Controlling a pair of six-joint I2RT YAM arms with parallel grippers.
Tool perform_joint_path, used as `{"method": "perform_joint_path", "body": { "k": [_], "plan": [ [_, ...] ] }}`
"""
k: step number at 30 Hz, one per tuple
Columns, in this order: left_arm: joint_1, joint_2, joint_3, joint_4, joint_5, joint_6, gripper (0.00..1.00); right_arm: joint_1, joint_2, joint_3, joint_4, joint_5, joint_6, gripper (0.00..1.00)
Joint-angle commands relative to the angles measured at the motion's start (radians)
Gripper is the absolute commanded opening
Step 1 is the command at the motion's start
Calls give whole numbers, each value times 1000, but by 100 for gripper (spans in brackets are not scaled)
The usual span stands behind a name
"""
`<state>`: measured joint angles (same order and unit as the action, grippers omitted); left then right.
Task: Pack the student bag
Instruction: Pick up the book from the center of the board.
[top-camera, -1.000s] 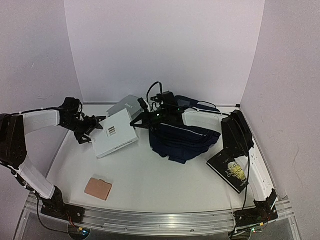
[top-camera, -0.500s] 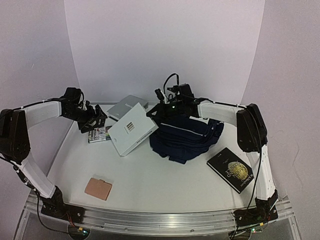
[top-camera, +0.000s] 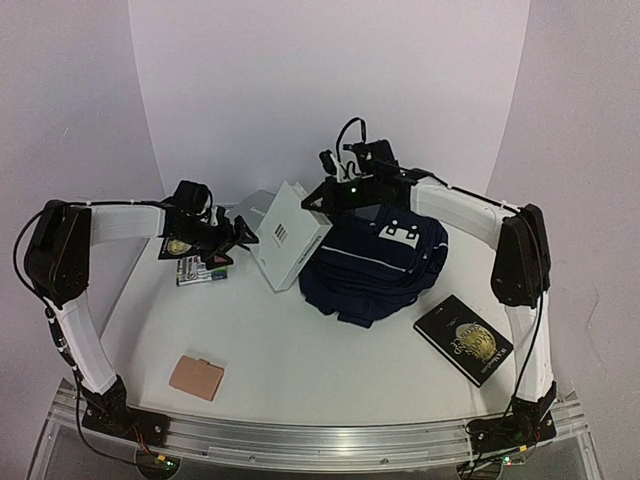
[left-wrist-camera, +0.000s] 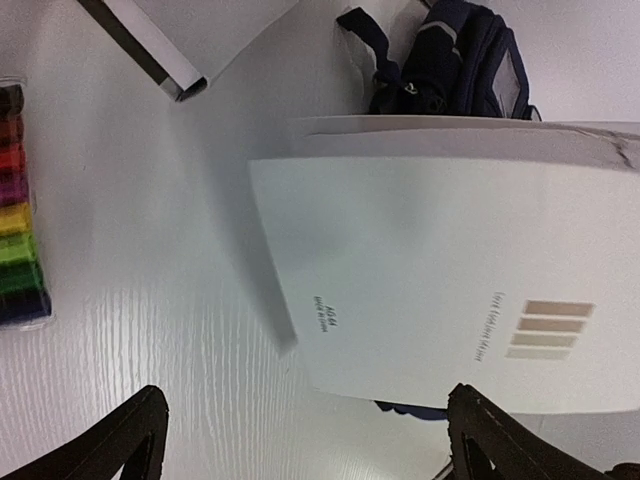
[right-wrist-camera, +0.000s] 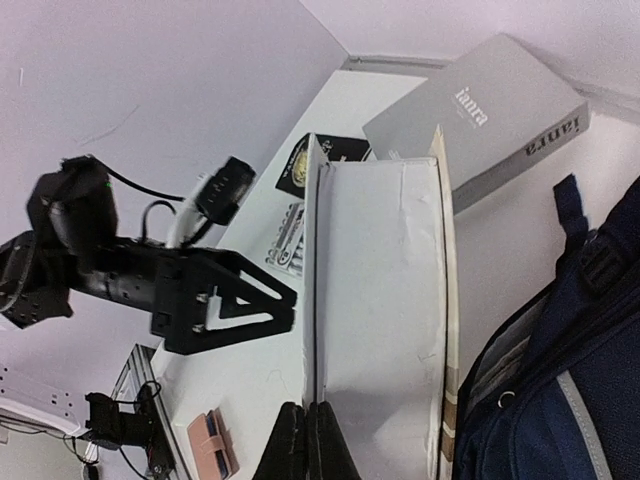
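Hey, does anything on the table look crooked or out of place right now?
The white book is tilted up steeply beside the student bag instead of lying flat, with the right gripper pinched shut on one edge. Nothing looks spilled or damaged.

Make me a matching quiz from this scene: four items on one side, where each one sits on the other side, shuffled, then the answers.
Things
1. white book
2. black book
3. tan pouch
4. marker pack

Places
A. flat, right of the student bag
B. alone, front left of the table
C. tilted up, pinched in the right gripper
D. far left, by the open left gripper

Pairs: 1-C, 2-A, 3-B, 4-D
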<state>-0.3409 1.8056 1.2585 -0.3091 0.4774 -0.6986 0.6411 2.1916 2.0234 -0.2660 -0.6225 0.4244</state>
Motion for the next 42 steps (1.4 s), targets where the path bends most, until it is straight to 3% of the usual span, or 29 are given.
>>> {"method": "perform_joint_path", "body": {
  "k": [1,8,14,21,23,33,42],
  "plan": [
    [5,83,5,221,62,-161,97,90,-53,132,-132,172,-189,0],
    [4,146,6,304,70,-246,96,139,16,218,-231,220,-238,1],
    [5,169,1,345,68,-286,96,157,76,275,-243,137,-239,24],
    [13,137,-29,336,31,-305,96,157,102,344,-237,-3,-247,65],
    [18,118,-45,337,28,-305,96,154,84,345,-233,-49,-265,72],
    [19,-117,-212,315,-77,-172,100,59,-1,289,-173,-177,-225,87],
    [-32,-455,-440,223,-195,137,100,-72,-82,190,-162,-178,-292,98]
  ]
}}
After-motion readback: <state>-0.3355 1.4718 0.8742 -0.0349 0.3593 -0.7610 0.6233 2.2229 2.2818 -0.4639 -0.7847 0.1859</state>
